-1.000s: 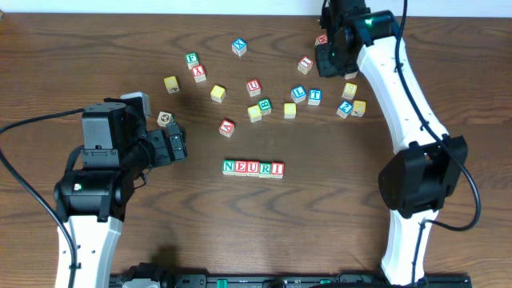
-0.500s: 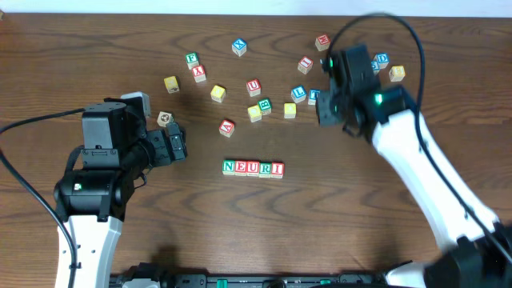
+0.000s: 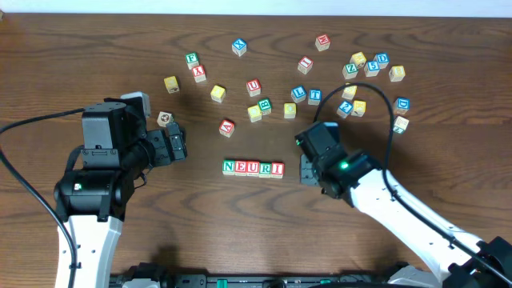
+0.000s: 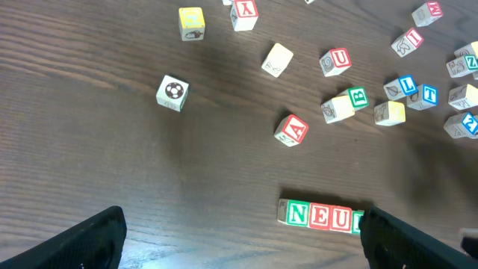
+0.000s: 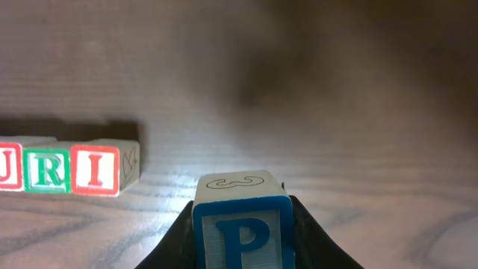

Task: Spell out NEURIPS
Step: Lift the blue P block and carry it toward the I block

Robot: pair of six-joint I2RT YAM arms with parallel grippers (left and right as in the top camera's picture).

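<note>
OVERHEAD: On a dark wooden table [image 3: 240, 232], five letter blocks stand side by side in a NEURI row [image 3: 253, 168], faces touching. The right gripper [image 3: 307, 170] sits just past the row's I end, apart from it, and its wrist housing hides whatever it carries. The left gripper [image 3: 178, 144] waits off the row's N end, well apart and a little farther back. Loose letter blocks [image 3: 298, 93] lie scattered behind the row. A red A block [image 3: 227, 126] lies nearest the row, behind its N end.

LEFT WRIST: The row's first letters, N, E and U, show at the bottom of the frame between the left gripper's two dark fingers [image 4: 89, 239]. The fingers are spread wide at either edge of the picture, with nothing between them but table and the row. The red A block lies just beyond the row. A ball block [image 4: 172, 92] sits farther off to the left.

RIGHT WRIST: A P block [image 5: 243, 228], its blue letter facing the camera, is clamped snugly on both sides by the right gripper's fingers. The row's last letters, U, R and I, stand to the left of the held block. Bare wood separates the I from the P. Whether the P block rests on the table or hangs just above it cannot be told.
</note>
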